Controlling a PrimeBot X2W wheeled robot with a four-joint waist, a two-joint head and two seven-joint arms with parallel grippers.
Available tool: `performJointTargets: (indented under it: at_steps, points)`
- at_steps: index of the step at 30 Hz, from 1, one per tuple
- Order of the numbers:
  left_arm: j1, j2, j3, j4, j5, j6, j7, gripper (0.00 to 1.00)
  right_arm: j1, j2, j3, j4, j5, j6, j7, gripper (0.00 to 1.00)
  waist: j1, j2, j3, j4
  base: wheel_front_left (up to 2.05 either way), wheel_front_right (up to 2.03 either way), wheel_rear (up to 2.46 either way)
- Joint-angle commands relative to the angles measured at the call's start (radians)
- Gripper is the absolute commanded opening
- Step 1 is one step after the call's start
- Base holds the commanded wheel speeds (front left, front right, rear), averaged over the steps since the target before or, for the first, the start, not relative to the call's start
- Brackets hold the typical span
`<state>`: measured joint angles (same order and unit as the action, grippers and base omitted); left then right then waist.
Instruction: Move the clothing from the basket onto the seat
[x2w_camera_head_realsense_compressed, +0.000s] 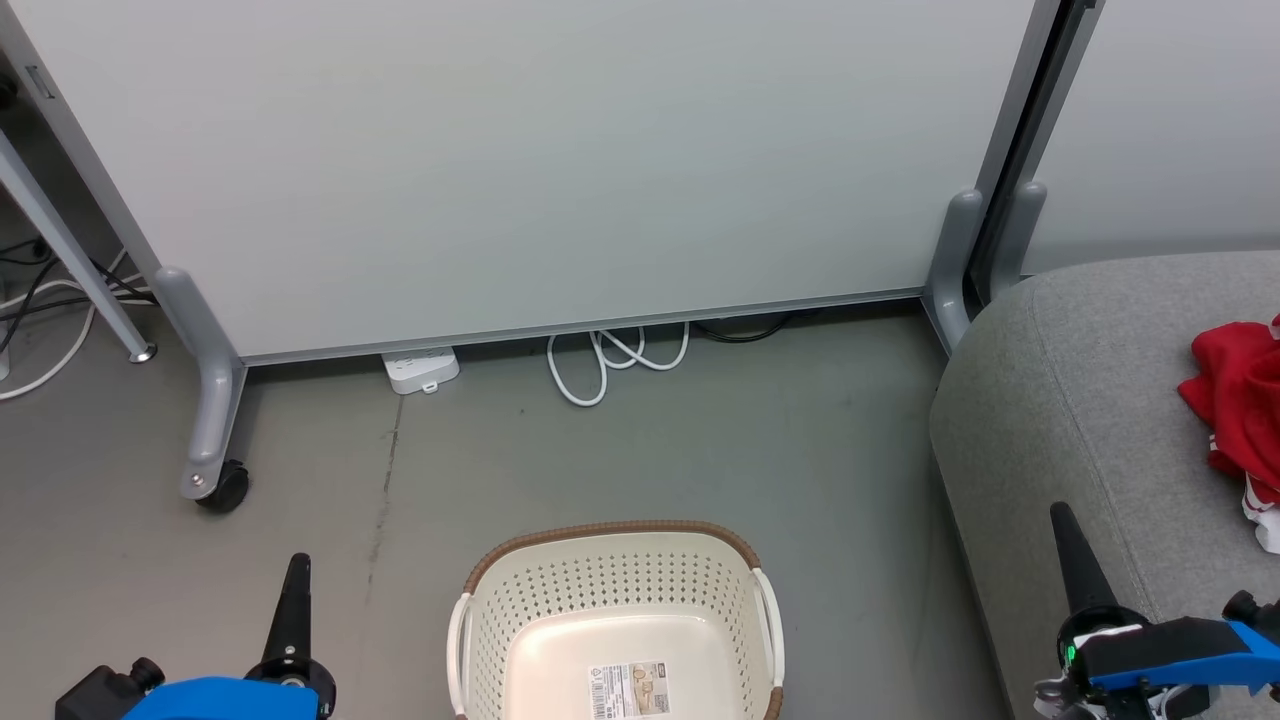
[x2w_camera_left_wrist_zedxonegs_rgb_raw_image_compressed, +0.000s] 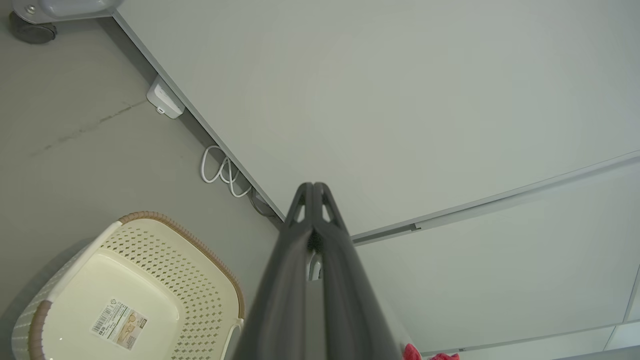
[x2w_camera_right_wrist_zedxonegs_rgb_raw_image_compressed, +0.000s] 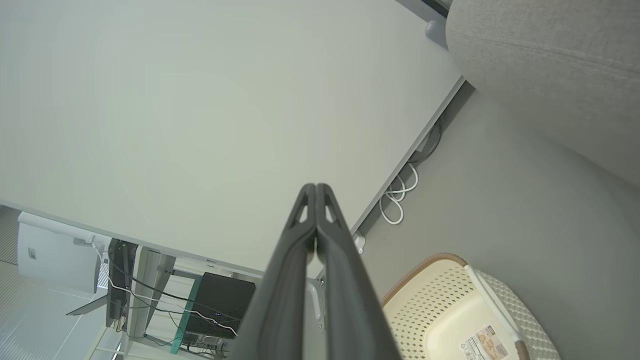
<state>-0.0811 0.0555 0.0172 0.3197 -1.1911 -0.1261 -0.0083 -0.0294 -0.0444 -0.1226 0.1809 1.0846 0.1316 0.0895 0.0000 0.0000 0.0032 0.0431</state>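
Dark plastic fingers of the left gripper (x2w_camera_head_realsense_compressed: 297, 585) press flat together, clenched tip to tip, at 7 o'clock in the head view and pointing toward 12. The right gripper (x2w_camera_head_realsense_compressed: 1065, 530) is clamped shut the same way at 4 o'clock, its closed fingers leaning slightly toward 11. Each wrist view shows that arm's own two fingers meeting along their length, with the tips touching.

Between the two grippers, at 6 o'clock in the head view, the cream-white basket (x2w_camera_head_realsense_compressed: 610, 528) stands upright on the grey floor (x2w_camera_head_realsense_compressed: 700, 450). Its brown woven-look rim faces 12 and a white handle sits on each side. Its smooth bottom is bare, with a printed label (x2w_camera_head_realsense_compressed: 628, 690) lying flat on it.

The right gripper stands in front of the near edge of the light grey seat (x2w_camera_head_realsense_compressed: 1060, 400), which fills the head view from 3 to 5 o'clock. The red clothing (x2w_camera_head_realsense_compressed: 1238, 395) lies bunched on the seat at 3 o'clock, well apart from the basket, with a bit of white fabric showing at its lower edge.

Beyond the basket, toward 12, a pale partition panel (x2w_camera_head_realsense_compressed: 520, 160) stands on grey feet. A white power strip (x2w_camera_head_realsense_compressed: 420, 368) lies at its lower edge toward 11, with a coiled white cable (x2w_camera_head_realsense_compressed: 610, 360) just to the right of it. A black castor (x2w_camera_head_realsense_compressed: 222, 488) sits at 9 o'clock.
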Motion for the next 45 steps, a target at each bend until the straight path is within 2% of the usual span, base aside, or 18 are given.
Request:
performJointTargets:
  at_steps: [1, 21, 45]
  points:
    - [-0.022, 0.005, 0.007, -0.013, -0.016, -0.005, 0.006, 0.00, -0.024, -0.006, 0.002, -0.005, 0.020, -0.001, 0.004, 0.00, 0.0000, 0.0000, 0.000, 0.000, 0.00, 0.00, 0.00]
    - [-0.030, 0.001, 0.049, -0.042, -0.197, -0.006, 0.060, 0.00, -0.052, -0.007, 0.005, 0.026, 0.246, -0.001, 0.013, 0.00, 0.0000, 0.0000, 0.000, -0.017, 0.00, 0.00, 0.00]
    - [-0.031, -0.003, 0.087, -0.068, -0.359, -0.007, 0.107, 0.00, -0.080, -0.008, 0.008, 0.055, 0.450, -0.001, 0.022, 0.00, 0.0000, 0.0000, 0.000, -0.035, 0.00, 0.00, 0.00]
